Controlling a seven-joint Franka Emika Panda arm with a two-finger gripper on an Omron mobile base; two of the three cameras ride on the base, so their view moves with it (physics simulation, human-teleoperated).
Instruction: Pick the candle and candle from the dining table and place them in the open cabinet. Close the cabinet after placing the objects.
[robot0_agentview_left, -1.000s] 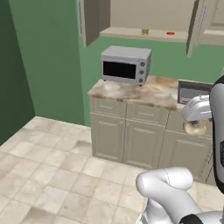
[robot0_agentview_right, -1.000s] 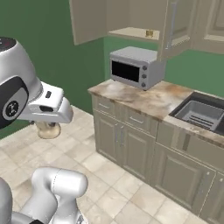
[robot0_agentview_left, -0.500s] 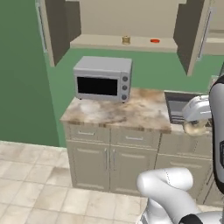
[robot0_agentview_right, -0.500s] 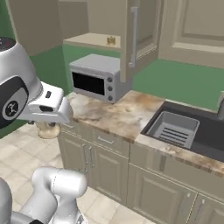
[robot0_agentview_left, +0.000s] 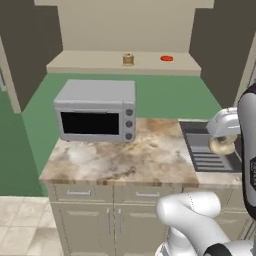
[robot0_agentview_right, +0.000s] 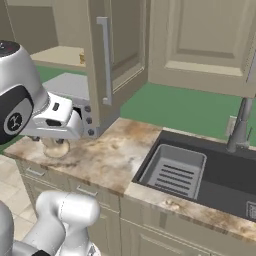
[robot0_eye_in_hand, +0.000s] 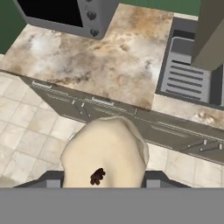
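1. I've got the pale cream candle (robot0_eye_in_hand: 104, 153) sitting right between my fingers (robot0_eye_in_hand: 101, 179), the two dark tips clamped against its sides, its dark wick spot facing the hand camera
2. In the left base view that same candle (robot0_agentview_left: 222, 145) hangs under the white hand at the right edge, with the sink (robot0_agentview_left: 204, 150) behind it; in the right base view I see it (robot0_agentview_right: 55, 147) below the hand at the left, in front of the counter edge
3. Beyond the fingers and below them lies the marbled counter (robot0_eye_in_hand: 109, 57), with drawer fronts under its edge and pale floor tiles (robot0_eye_in_hand: 26, 131) nearer to me
4. The grey microwave (robot0_agentview_left: 96, 111) stands at the back left of that counter; from the hand it is (robot0_eye_in_hand: 65, 15) far ahead of the fingers, up and to the left
5. The sink with its ribbed grey tray (robot0_agentview_right: 172, 172) is ahead of the fingers to the right, and a tap (robot0_agentview_right: 239, 125) rises behind it
6. The cabinet (robot0_agentview_left: 125, 62) is open, well above the fingers, both doors swung wide
7. The golden-brown candle (robot0_agentview_left: 128, 59) stands upright on the cabinet shelf, near its middle, high above and left of the fingers
8. A flat red disc (robot0_agentview_left: 167, 58) lies on the same shelf, to the right of that candle and apart from it
9. The open cabinet door with its long silver handle (robot0_agentview_right: 105, 60) hangs just to the right of my hand in the right base view
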